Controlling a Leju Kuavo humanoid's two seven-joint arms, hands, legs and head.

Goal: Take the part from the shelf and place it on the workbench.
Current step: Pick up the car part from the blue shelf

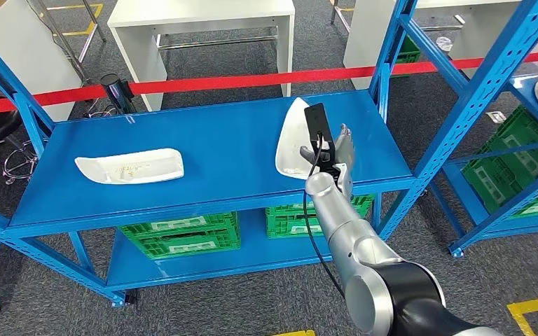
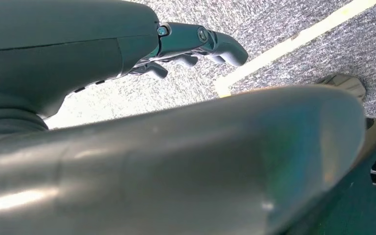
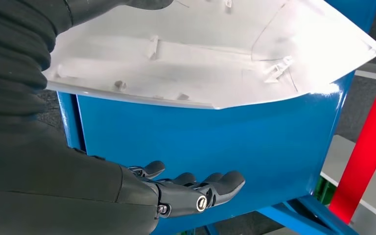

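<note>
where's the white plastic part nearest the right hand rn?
In the head view, the white moulded plastic part lies on the right end of the blue metal shelf, beside the right hand. A second white part lies at the shelf's left end.

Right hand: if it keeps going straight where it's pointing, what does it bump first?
Probably the white part on the blue shelf; the right hand reaches along its edge. Depth is unclear.
</note>
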